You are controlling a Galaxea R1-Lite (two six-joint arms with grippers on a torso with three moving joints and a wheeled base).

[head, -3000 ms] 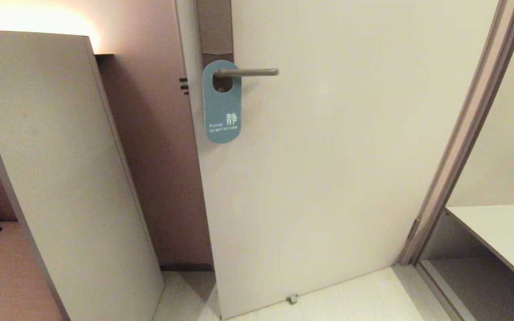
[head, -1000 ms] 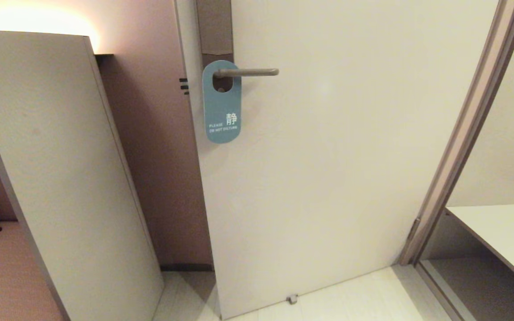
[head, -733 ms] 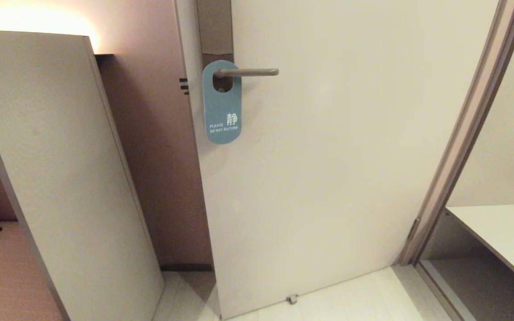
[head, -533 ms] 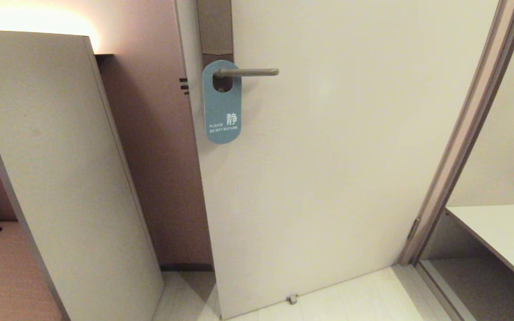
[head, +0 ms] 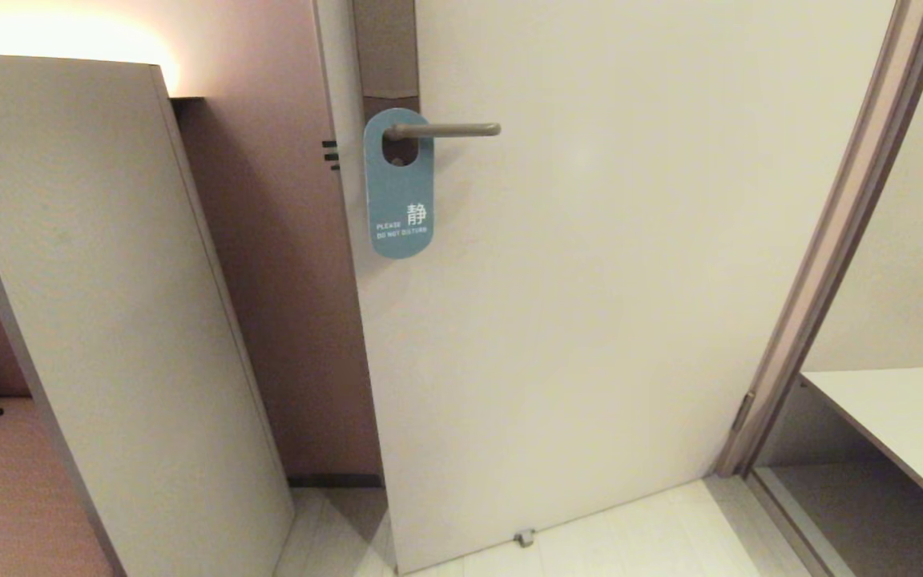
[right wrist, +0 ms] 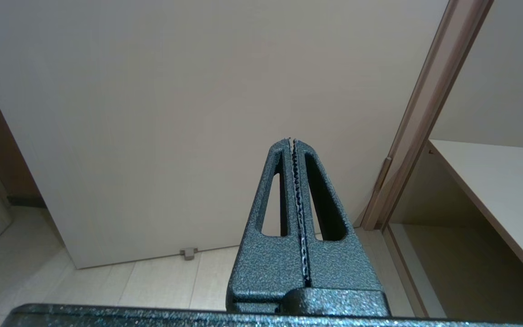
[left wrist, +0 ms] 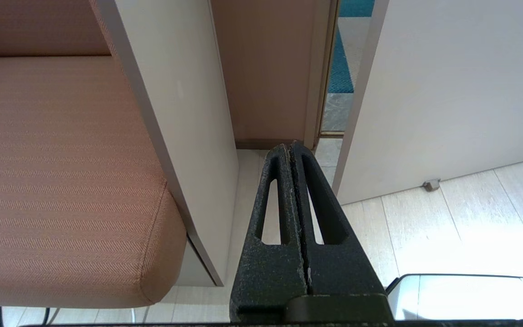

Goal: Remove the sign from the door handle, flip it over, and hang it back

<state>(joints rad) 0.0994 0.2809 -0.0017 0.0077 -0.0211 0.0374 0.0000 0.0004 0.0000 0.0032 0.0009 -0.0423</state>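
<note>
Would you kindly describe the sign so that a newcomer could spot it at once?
Find the big pale door in the middle of the head view, then its grey handle near the left edge. The sign hangs from that handle by its oval hole: the only teal thing there, with white lettering.

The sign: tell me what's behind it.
Behind the sign: the door handle passes through its oval hole, where backplate and a small knob show. The rest is covered.
</note>
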